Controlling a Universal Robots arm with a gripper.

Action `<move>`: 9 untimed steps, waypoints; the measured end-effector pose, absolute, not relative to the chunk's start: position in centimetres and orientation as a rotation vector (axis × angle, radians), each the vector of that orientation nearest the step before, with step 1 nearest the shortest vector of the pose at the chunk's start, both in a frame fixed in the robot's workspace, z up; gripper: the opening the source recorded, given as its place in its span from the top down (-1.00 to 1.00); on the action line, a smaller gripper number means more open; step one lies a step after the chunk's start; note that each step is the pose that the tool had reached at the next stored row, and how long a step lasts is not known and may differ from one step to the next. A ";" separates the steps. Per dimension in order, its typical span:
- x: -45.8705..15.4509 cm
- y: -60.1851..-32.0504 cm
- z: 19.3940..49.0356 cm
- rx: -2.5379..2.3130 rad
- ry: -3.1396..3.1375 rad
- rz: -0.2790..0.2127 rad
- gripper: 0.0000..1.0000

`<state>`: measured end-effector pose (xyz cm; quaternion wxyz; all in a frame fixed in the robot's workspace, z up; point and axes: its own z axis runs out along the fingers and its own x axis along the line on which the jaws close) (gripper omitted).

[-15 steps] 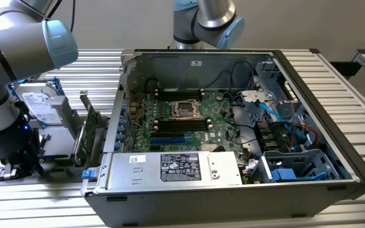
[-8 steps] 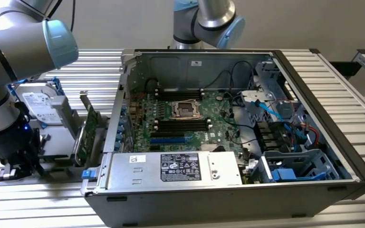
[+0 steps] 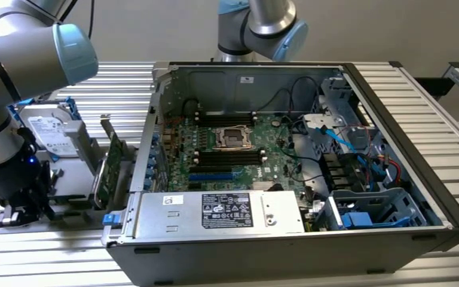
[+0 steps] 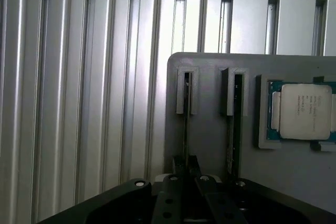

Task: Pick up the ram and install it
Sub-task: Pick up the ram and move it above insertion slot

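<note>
The ram stands on edge in a slot of a grey holder, seen as a thin green strip. My gripper reaches down over it, and its dark fingers press close on either side of the stick. A second stick stands in the neighbouring slot. In the exterior view my gripper is low over the holder at the exterior view's left, beside the open computer case. Black memory slots lie on the motherboard near the processor socket.
A processor chip sits in the holder beside the sticks. A hard drive stands at the back of the holder and a tall green expansion card at its right side, next to the case. A power supply fills the case's near side. Ribbed aluminium table all around.
</note>
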<state>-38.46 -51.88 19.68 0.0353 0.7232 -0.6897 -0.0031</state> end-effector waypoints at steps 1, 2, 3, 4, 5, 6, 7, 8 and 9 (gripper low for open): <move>-38.5 -51.9 19.9 2.222 -2.120 -0.010 0.72; -38.5 -51.9 20.1 2.222 -2.120 -0.010 0.72; -38.5 -51.9 20.4 2.222 -2.119 -0.010 0.72; -38.5 -51.9 20.8 2.222 -2.119 -0.010 0.72; -38.5 -51.9 21.2 2.222 -2.119 -0.010 0.72; -38.5 -51.9 21.6 2.222 -2.119 -0.010 0.72; -38.5 -51.9 22.1 2.222 -2.119 -0.010 0.72; -38.5 -51.9 22.5 2.222 -2.119 -0.010 0.72; -38.5 -51.9 23.0 2.222 -2.119 -0.010 0.72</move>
